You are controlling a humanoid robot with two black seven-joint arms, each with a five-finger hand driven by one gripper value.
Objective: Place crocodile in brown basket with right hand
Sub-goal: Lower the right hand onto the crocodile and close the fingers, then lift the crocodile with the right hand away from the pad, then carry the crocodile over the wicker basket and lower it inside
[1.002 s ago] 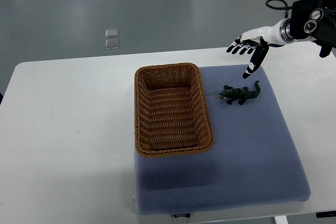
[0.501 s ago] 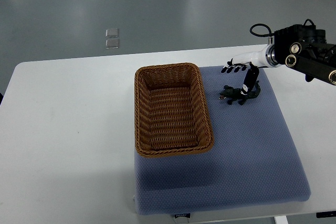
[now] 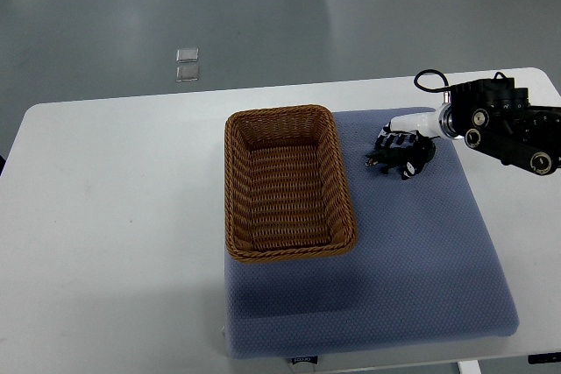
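- Top view: the right robot hand [image 3: 403, 143] has come down from above the far bench edge onto the toy crocodile [image 3: 401, 157], which lies on the blue mat [image 3: 421, 251] just right of the brown basket [image 3: 287, 183]
- Dark fingers now lie over the crocodile's back; whether they have clamped on it cannot be told
- Crocodile has barely shifted, so the lift seems still ahead
- Basket is empty, its near rim the only thing to clear
- White bench [image 3: 114, 216] is otherwise bare; no left arm shows

no legible text or labels
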